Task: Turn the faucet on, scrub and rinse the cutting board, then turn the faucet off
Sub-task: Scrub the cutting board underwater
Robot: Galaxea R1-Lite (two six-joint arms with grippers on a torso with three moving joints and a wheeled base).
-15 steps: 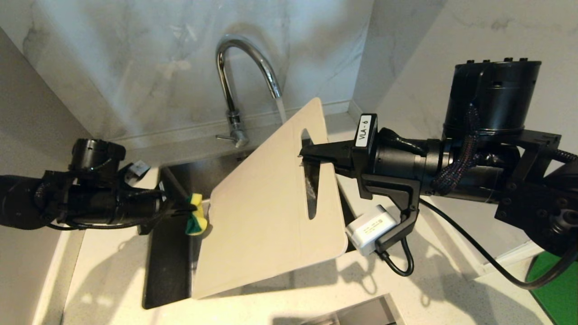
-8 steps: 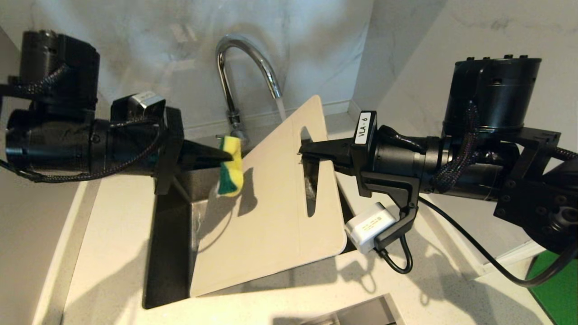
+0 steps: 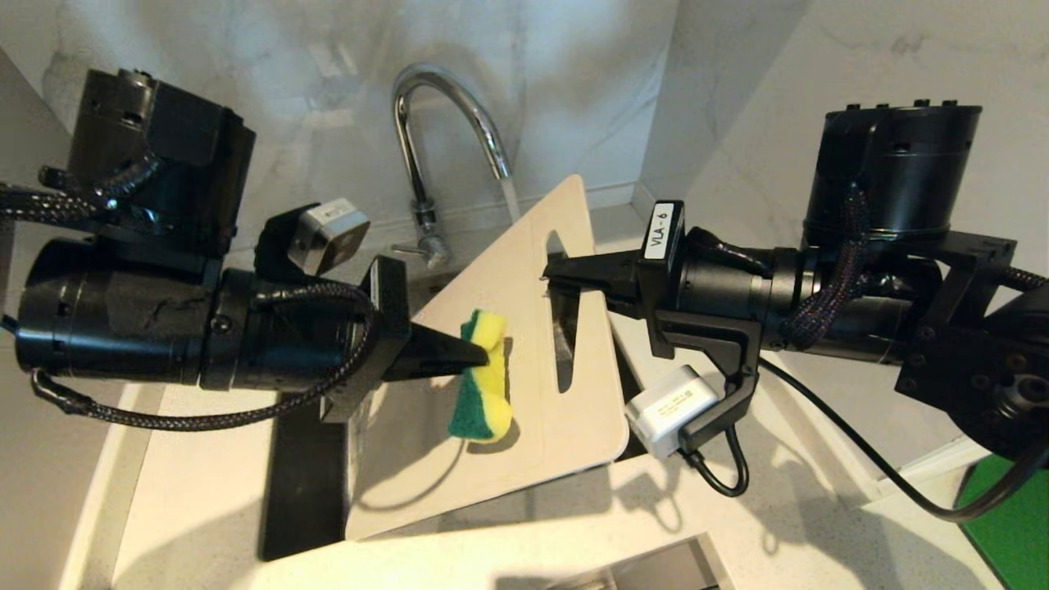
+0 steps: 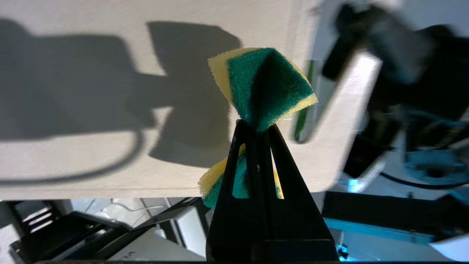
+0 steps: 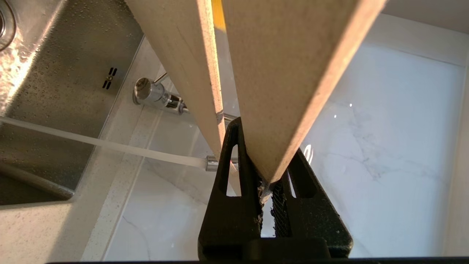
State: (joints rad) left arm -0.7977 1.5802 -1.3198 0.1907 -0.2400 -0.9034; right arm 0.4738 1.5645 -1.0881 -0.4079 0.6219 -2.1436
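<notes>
Pinching sponge (image 3: 483, 378): left gripper (image 3: 485, 357), clamped tight.

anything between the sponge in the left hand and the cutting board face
Nothing visible. The left hand is shut on the sponge, which sits right at the cutting board face beside the handle slot; the right hand grips the board's slot edge, off to the side.

We cannot see most of the sink (image 3: 307, 483) under the cutting board (image 3: 508, 442), the right arm (image 4: 399, 73) is blurry in the left wrist view, and the green mat (image 3: 1012, 524) is cut off at the right edge.
</notes>
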